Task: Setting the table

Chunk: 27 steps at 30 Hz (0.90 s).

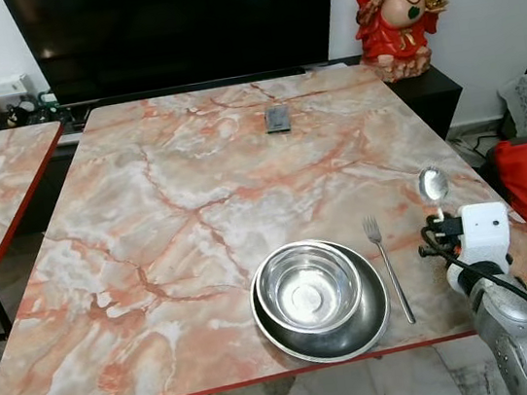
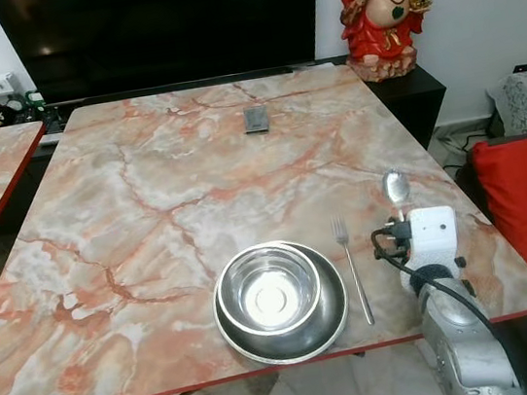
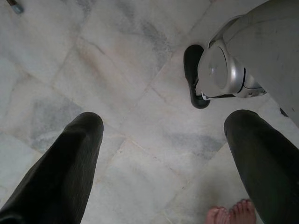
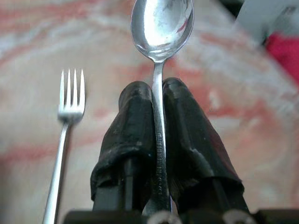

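The right gripper [image 4: 158, 100] hovered over the marble table [image 1: 176, 200] near its right edge, fingers [image 4: 133, 121] pressed onto the handle of a spoon [image 4: 161, 32], bowl end pointing toward the far edge. A fork [image 1: 387, 266] lay flat on the table just beside the spoon, tines toward the far edge. A steel bowl [image 1: 308, 287] sat inside a steel plate [image 1: 360, 326] at the near edge, just left of the fork. A small dark remote-like object [image 1: 277, 118] lay near the far edge. A red figurine [image 1: 400, 3] stood beyond the far right corner. The left gripper [image 3: 163, 154] hung over the tiled floor [image 3: 117, 70], fingers spread; a person's bare toes [image 3: 231, 214] showed nearby.
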Available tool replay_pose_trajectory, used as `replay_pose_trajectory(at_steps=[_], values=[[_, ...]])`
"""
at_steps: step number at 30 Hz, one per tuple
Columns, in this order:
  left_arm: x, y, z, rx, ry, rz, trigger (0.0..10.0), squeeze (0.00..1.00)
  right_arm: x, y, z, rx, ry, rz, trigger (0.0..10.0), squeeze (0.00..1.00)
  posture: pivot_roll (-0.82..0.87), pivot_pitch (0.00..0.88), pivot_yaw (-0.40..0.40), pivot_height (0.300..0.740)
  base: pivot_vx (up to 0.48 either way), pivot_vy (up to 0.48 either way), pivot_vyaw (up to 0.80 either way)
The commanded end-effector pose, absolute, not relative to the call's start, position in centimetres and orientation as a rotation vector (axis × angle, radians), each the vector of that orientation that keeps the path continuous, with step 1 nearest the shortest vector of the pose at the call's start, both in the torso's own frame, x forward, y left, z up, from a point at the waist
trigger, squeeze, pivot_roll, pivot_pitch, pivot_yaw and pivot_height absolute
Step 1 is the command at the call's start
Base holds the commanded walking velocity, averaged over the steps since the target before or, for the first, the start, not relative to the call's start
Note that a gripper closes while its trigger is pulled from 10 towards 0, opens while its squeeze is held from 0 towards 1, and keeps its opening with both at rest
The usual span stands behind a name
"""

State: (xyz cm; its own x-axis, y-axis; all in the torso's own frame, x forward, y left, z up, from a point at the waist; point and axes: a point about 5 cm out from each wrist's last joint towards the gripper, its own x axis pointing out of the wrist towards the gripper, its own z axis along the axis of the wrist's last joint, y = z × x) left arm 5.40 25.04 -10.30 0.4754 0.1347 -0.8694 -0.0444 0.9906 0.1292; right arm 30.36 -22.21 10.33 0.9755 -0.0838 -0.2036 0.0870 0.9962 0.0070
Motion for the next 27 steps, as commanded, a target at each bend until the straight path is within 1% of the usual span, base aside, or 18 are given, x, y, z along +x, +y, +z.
replay_pose_trajectory(at_steps=[1, 4, 11, 22, 27], values=[[4.7, 24.9, -10.5, 0.094, 1.101, 0.098, 10.0, 0.00, 30.7, -22.0, 10.2, 0.059, 0.235, -0.073, 10.0, 0.00, -0.06, 0.106, -0.010, 0.740, 0.000, 0.000, 0.00], [4.7, 24.9, -10.5, 0.093, 1.101, 0.097, 10.0, 0.00, 30.9, -21.8, 9.2, 0.068, 0.289, -0.065, 10.0, 0.00, -0.06, 0.108, -0.013, 0.740, 0.000, 0.000, 0.00], [4.7, 24.9, -10.5, 0.093, 1.101, 0.098, 10.0, 0.00, 31.1, -21.5, 8.6, 0.078, 0.342, -0.056, 10.0, 0.00, -0.05, 0.108, -0.013, 0.740, 0.000, 0.000, 0.00], [4.7, 24.9, -10.5, 0.097, 1.102, 0.093, 10.0, 0.00, 31.3, -21.6, 8.4, 0.078, 0.348, -0.052, 10.0, 0.00, -0.06, 0.103, -0.011, 0.740, 0.000, 0.000, 0.00], [4.6, 24.9, -10.5, 0.101, 1.104, 0.090, 10.0, 0.00, 30.8, -21.2, 8.4, 0.072, 0.331, -0.029, 10.0, 0.00, -0.06, 0.094, -0.010, 0.740, 0.000, 0.000, 0.00]])
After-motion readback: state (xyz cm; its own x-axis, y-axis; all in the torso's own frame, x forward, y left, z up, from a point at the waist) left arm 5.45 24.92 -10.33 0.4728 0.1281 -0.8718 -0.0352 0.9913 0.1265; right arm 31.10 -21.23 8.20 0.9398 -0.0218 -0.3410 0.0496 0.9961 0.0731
